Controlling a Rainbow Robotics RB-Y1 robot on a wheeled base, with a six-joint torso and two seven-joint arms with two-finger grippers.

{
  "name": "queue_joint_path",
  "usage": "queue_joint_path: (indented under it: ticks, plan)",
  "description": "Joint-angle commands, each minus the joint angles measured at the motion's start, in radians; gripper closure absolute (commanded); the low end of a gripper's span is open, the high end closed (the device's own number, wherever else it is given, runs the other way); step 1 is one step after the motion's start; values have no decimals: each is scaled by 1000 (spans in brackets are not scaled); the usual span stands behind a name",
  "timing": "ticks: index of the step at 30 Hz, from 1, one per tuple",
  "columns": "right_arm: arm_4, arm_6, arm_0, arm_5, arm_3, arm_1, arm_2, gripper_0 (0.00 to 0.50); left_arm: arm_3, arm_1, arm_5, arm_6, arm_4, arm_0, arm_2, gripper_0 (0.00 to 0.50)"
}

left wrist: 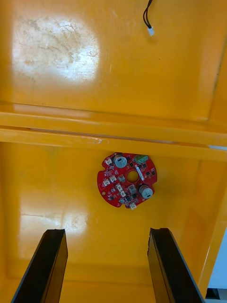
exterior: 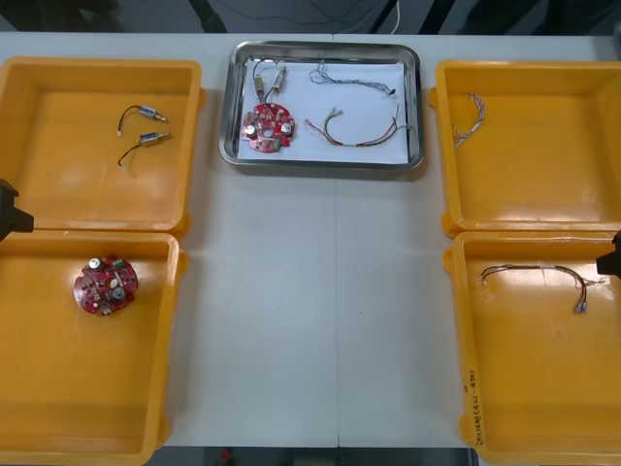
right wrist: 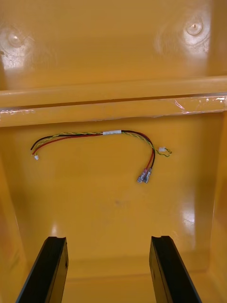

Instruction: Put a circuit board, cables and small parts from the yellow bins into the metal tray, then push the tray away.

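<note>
I see my left gripper spread wide above the lower-left circuit board, and my right gripper spread wide above the lower-right cable.

Front view: looks steeply down on the table, metal tray at upper centre. Left wrist view: hangs close over the lower-left yellow bin, faces its far wall, shares the red circuit board with the front view. Right wrist view: likewise over the lower-right yellow bin, shares the red and yellow cable.
</note>
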Motion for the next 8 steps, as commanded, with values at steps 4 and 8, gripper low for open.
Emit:
queue_joint_path:
  ticks: [4, 8]
  plan:
    - [-6, 17, 16, 3, -29, -35, -11, 0, -24, 29, 6, -115, 5, 20, 32, 0]
    - [-6, 17, 16, 3, -29, -35, -11, 0, -24, 29, 6, -115, 5, 20, 32, 0]
